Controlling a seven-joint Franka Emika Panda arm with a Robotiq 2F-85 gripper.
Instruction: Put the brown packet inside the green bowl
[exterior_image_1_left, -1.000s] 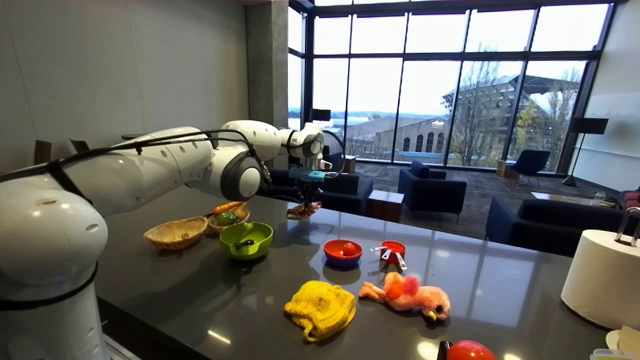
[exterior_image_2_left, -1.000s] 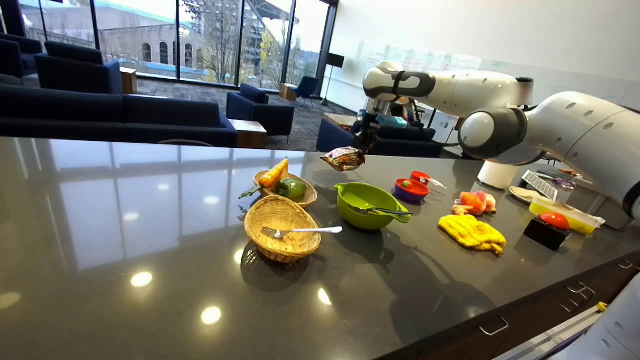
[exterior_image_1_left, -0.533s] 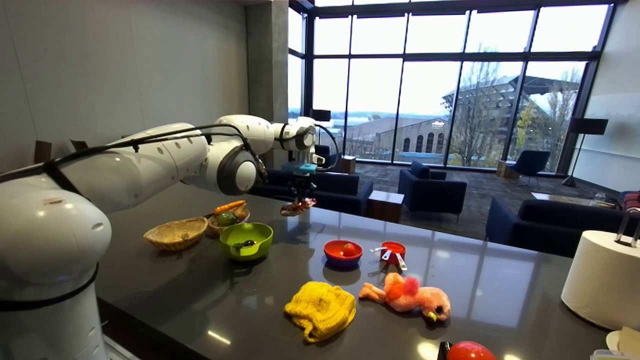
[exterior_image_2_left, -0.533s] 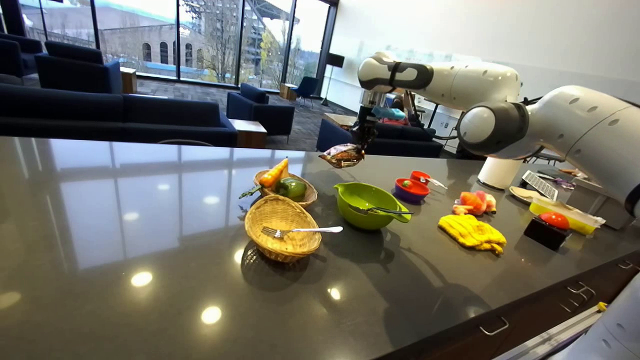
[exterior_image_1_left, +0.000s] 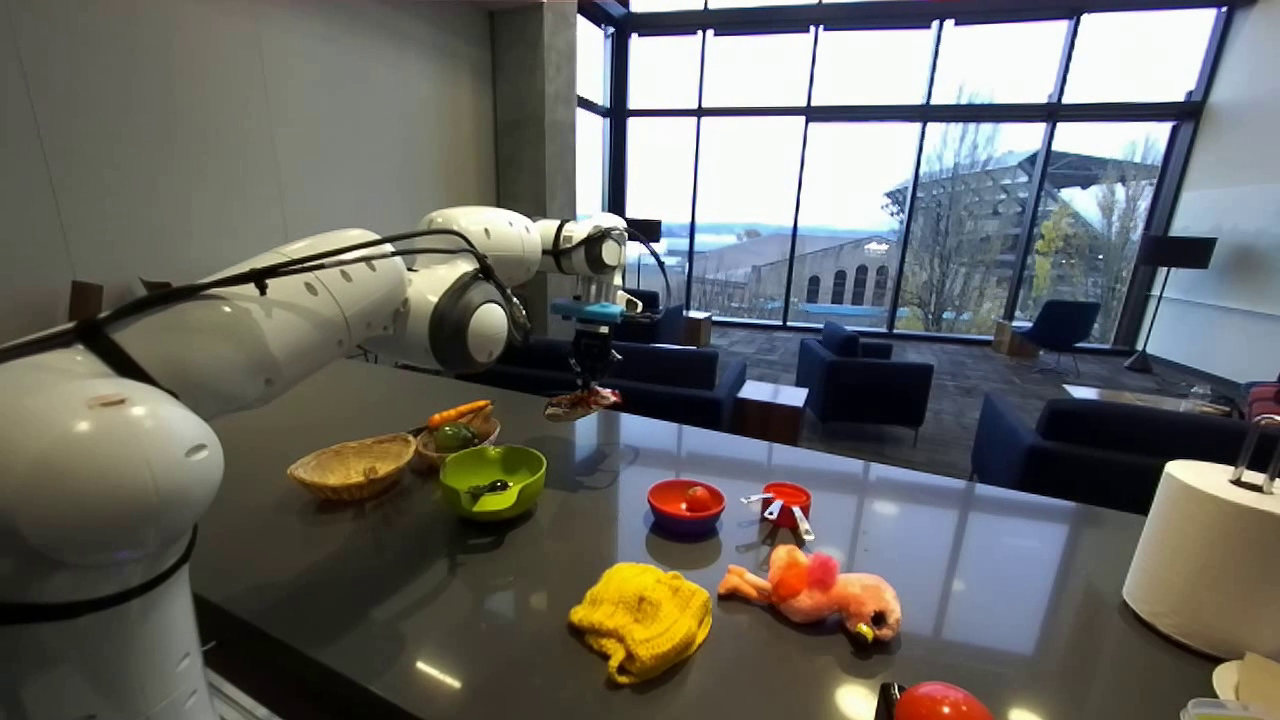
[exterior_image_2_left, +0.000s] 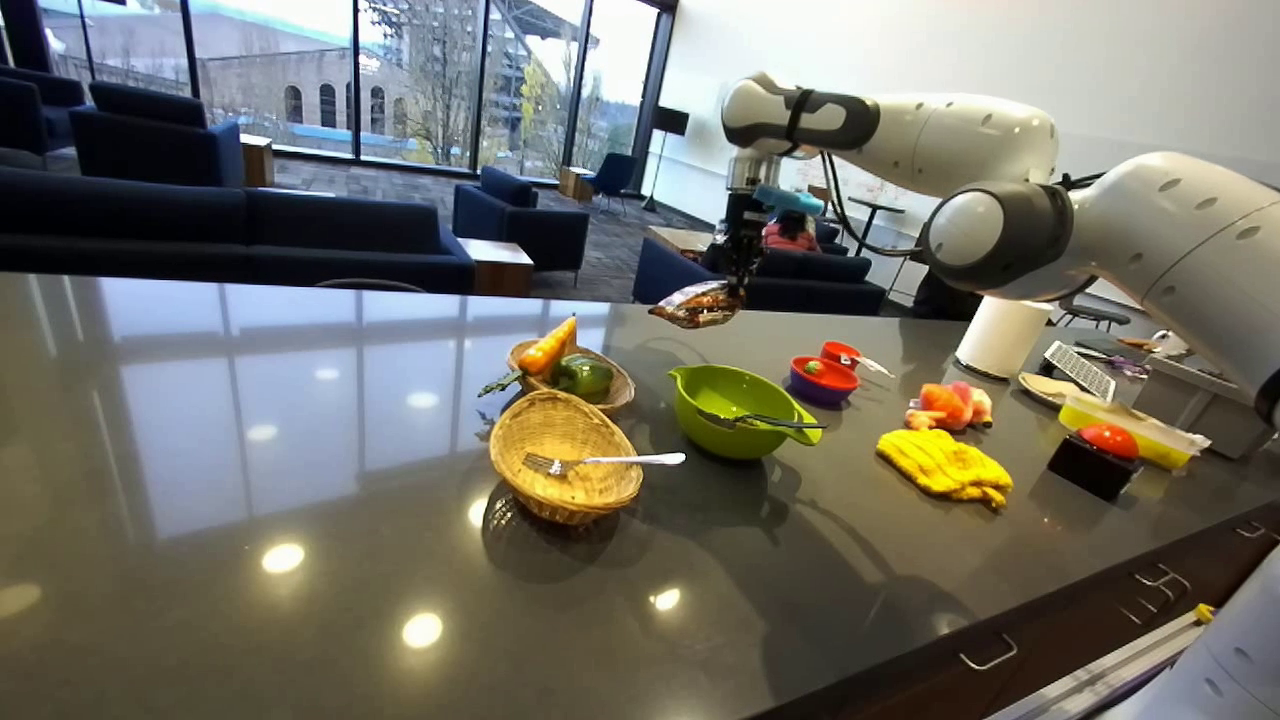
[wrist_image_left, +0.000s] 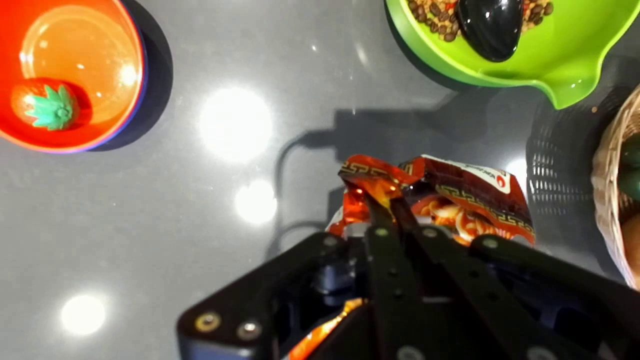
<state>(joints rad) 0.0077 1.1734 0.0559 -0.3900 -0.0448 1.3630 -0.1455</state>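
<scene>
- Pinching the brown packet (wrist_image_left: 470, 200) by a crumpled edge between the jaws of the gripper (wrist_image_left: 389, 207), pressed close on it in the wrist view.
- Holding the brown packet in the air above the counter (exterior_image_2_left: 350, 500), in both exterior views on the far side of the green bowl (exterior_image_2_left: 735, 440), outside it and apart from it.
- Pointing the gripper straight down, with most of the brown packet to the left of the grip in both exterior views.
- In the wrist view, see a black spoon (wrist_image_left: 492, 30) lying in the green bowl.
- Left of the green bowl in an exterior view, see a near basket (exterior_image_2_left: 570, 505) and a fork (exterior_image_2_left: 625, 461) laid across it, sticking out past the right rim.
- Just behind, see a far basket (exterior_image_2_left: 621, 394) bearing a carrot (exterior_image_2_left: 548, 350) and a green fruit or vegetable (exterior_image_2_left: 585, 378); cannot tell which.
- Right of the green bowl in both exterior views, see a red bowl (exterior_image_1_left: 665, 497) holding a strawberry (exterior_image_1_left: 698, 498), with red measuring cups (exterior_image_1_left: 787, 492) near it.
- Nearer in an exterior view, see a yellow cloth (exterior_image_1_left: 640, 615) and, just to its right, a pink toy (exterior_image_1_left: 855, 603).
</scene>
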